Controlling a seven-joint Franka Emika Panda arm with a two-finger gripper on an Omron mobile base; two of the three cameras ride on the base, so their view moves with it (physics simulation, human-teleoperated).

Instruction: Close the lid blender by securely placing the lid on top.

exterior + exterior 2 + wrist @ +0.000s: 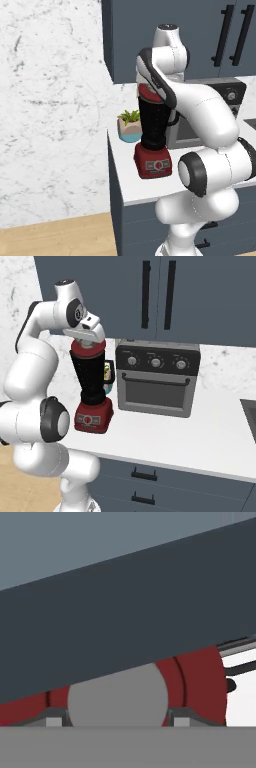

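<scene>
1. While the white arm is bending over the counter (200, 431), its gripper (86, 342) is hovering directly over the top of the blender (92, 388), with the hand pressed close to the jar's rim.
2. The lid (88, 347) is sitting at the jar's mouth, right under the hand; in the left base view the lid (149, 93) is showing as a red disc tilting a little beneath the wrist.
3. In the hand view the lid (200, 679) is lying very close to the camera, its grey centre between the two finger tips, which are flanking it on either side; I cannot tell whether they are gripping it or just standing beside it.
4. The blender (152, 135) is standing upright on its red base near the counter's left edge.
5. A small potted plant (130, 125) is sitting just behind the blender, and a grey-black oven (157, 383) is standing beside it, under the dark cabinets (200, 291).
</scene>
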